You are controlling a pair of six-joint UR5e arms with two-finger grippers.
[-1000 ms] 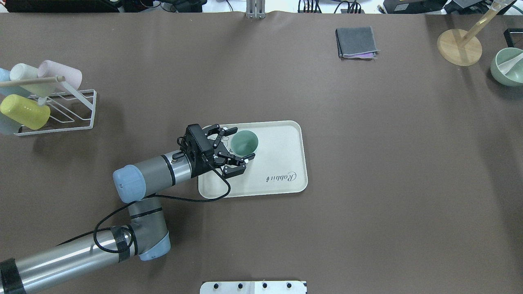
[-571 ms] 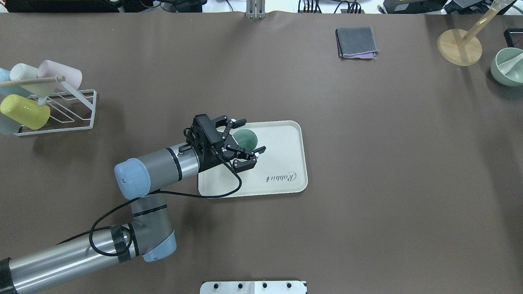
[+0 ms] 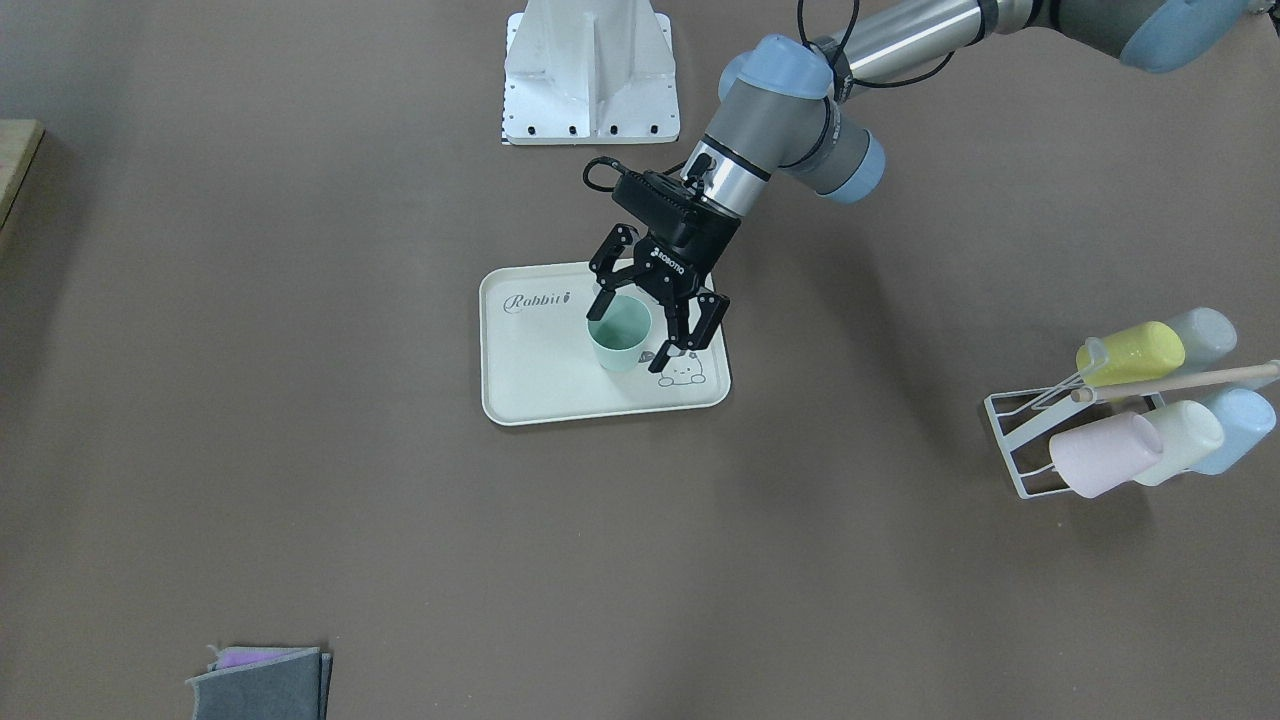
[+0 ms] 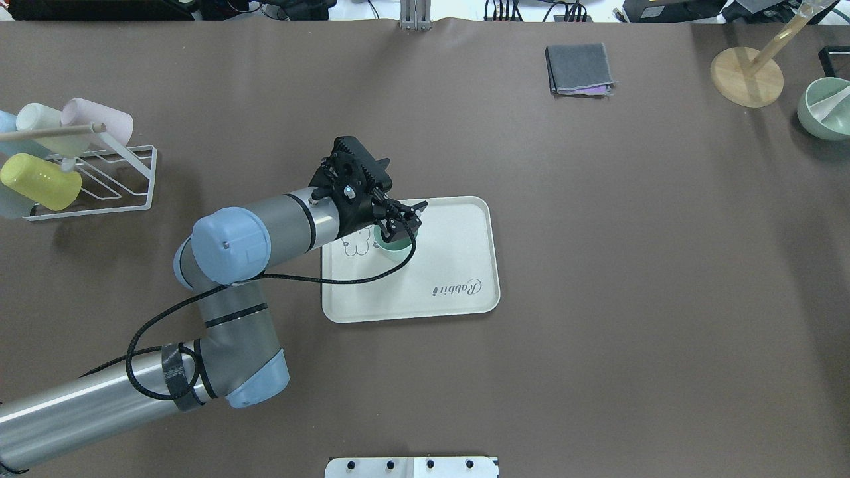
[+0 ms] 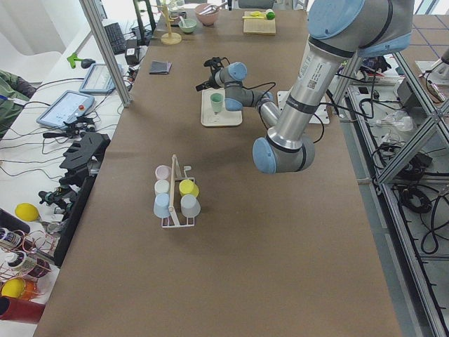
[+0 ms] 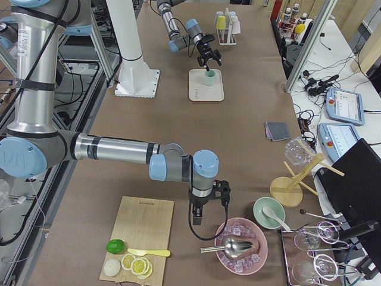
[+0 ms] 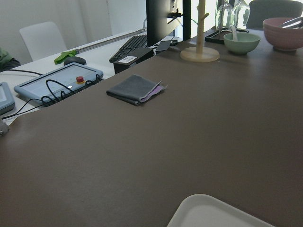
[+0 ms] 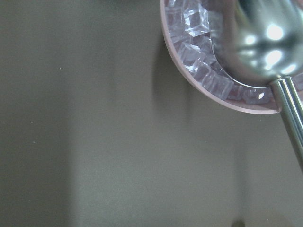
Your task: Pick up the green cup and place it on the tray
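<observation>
The green cup (image 3: pixel 620 338) stands upright on the cream tray (image 3: pixel 540 380), next to the bunny drawing. My left gripper (image 3: pixel 640 330) hangs open well above it, neither finger touching it. From overhead the gripper (image 4: pixel 400 224) hides most of the cup (image 4: pixel 392 250), which sits in the far left part of the tray (image 4: pixel 458 265). The left wrist view shows a tray corner (image 7: pixel 218 215) but not the cup. My right gripper (image 6: pixel 204 208) shows only in the exterior right view, and it is open.
A white wire rack (image 4: pixel 126 189) with several pastel cups stands at the far left. A folded grey cloth (image 4: pixel 579 68), a wooden stand (image 4: pixel 747 76) and a green bowl (image 4: pixel 827 109) sit at the back right. A pink bowl of ice (image 6: pixel 241 247) lies beside the right gripper.
The left gripper has risen from beside the cup to above it, still open, and the wrist has turned. The cup stays on the tray.
</observation>
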